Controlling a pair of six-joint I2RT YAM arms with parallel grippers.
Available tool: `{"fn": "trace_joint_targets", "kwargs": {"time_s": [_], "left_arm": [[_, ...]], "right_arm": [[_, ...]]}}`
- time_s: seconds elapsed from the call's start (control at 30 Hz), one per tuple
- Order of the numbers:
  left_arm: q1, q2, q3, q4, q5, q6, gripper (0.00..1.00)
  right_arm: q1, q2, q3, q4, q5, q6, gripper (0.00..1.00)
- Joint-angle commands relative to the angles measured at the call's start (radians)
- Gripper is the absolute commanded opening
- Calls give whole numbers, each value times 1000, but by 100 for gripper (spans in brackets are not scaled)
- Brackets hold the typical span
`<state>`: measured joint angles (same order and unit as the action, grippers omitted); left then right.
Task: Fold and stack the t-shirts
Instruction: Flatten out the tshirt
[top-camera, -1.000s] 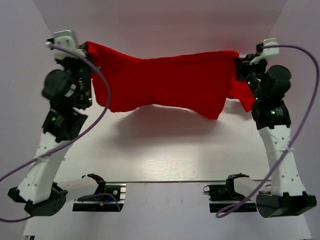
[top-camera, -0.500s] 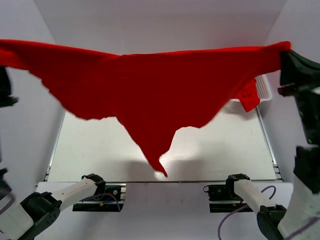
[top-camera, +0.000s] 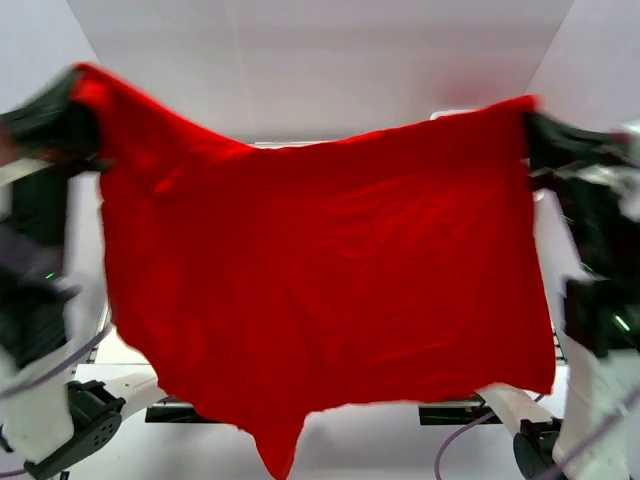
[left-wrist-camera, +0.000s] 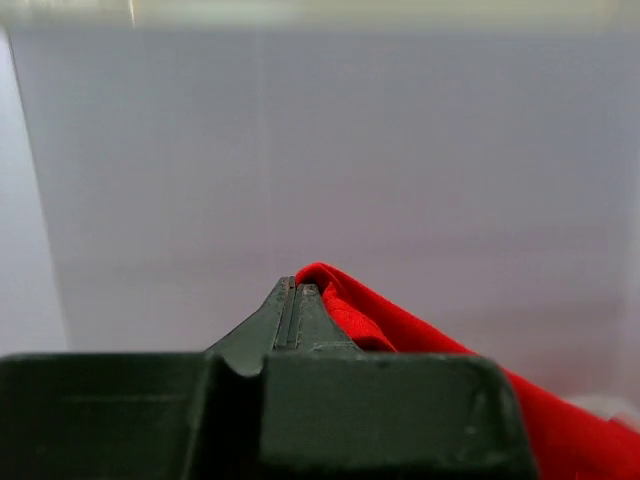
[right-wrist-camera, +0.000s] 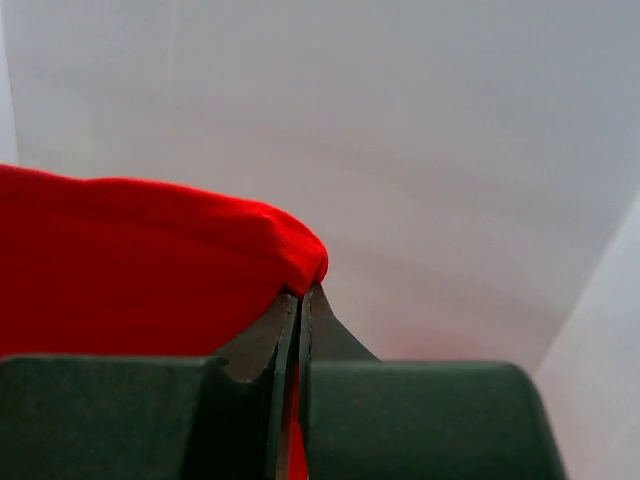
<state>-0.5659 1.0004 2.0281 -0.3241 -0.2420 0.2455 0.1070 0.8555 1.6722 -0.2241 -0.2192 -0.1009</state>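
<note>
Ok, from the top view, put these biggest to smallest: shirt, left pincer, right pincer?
1. shirt
2. left pincer and right pincer: both blurred, about alike, so I can't rank them.

Held high and wide apart, left hand (left-wrist-camera: 292, 287) and right hand (right-wrist-camera: 300, 292) each pinch the t-shirt (top-camera: 320, 290).

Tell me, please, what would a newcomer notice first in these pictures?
A large red t-shirt hangs spread like a curtain, filling most of the top view. The left gripper pinches its upper left corner and the right gripper its upper right corner, both shut on the cloth.
</note>
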Motion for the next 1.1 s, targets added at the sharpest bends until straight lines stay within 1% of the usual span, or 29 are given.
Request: {"fn": "trace_joint_targets", "kwargs": {"time_s": [0.0,0.03,0.07,0.1,0.13,0.17,0.2,0.23,0.27,0.3,0.33,0.37,0.4,0.43,0.47,0.5,0.53,0.57,0.6,0.63,0.67,0.73,0.77,0.8,0.9,0.97,1.03,1.07], "left_arm": [[-3,96,-205,149,-215,142,0],[12,124,-312,184,-242,152,0],[12,144,-363,262,-305,161,0],[12,165,-458,287,-306,193,0],[27,190,-509,334,-331,204,0],[37,252,-549,374,-350,204,0],[50,289,-609,408,-350,190,0],[88,332,-635,430,-370,175,0],[112,427,-653,439,-361,160,0],[138,482,-667,462,-361,109,0],[187,542,-667,453,-361,86,0],[213,602,-651,436,-320,60,0],[237,730,-610,436,-319,35,0],[271,795,-579,422,-265,9,0],[287,858,-498,406,-235,-3,0],[310,983,-452,383,-199,-26,6],[310,1047,-392,349,-188,-40,25],[328,1107,-264,326,-197,-64,42],[337,1166,-184,286,-197,-83,53],[337,1219,-104,189,-159,-97,67],[353,1312,38,151,-145,-118,99],[363,1371,145,81,-135,-127,100],[363,1385,190,80,-125,-127,100],[363,1374,190,80,-125,-141,100],[374,1304,88,128,-88,-181,100],[374,1221,14,137,-77,-199,100],[374,1172,-14,94,-86,-228,100],[374,1122,-47,65,-86,-242,100]], "right_arm": [[-4,71,-222,141,-25,58,0],[-1,82,-347,163,-35,88,0],[-1,103,-392,257,-42,133,0],[-3,137,-438,287,-49,163,0],[-3,155,-553,316,-61,182,0],[-4,183,-580,343,-66,214,0],[-1,291,-598,388,-65,225,0],[-1,334,-614,394,-59,233,0],[0,479,-612,400,-63,239,0],[0,531,-585,402,-83,236,0],[2,580,-544,399,-112,233,0],[6,690,-520,376,-121,213,0],[5,797,-444,355,-130,204,0],[5,901,-407,306,-137,182,3],[8,951,-284,261,-122,170,14],[11,1081,-247,228,-105,170,44],[11,1120,-209,171,-82,152,73],[17,1154,-95,154,-65,152,90],[14,1180,-63,146,-56,142,90],[17,1239,-39,119,-54,141,90],[17,1249,2,120,-48,144,90],[26,1251,21,133,-49,136,90],[26,1240,18,137,-49,136,90],[31,1234,17,140,-60,127,90],[48,1200,1,141,-63,119,90],[62,1171,-5,121,-55,118,90],[75,1144,-34,123,-40,124,90],[82,1122,-60,123,-34,125,90]]}}
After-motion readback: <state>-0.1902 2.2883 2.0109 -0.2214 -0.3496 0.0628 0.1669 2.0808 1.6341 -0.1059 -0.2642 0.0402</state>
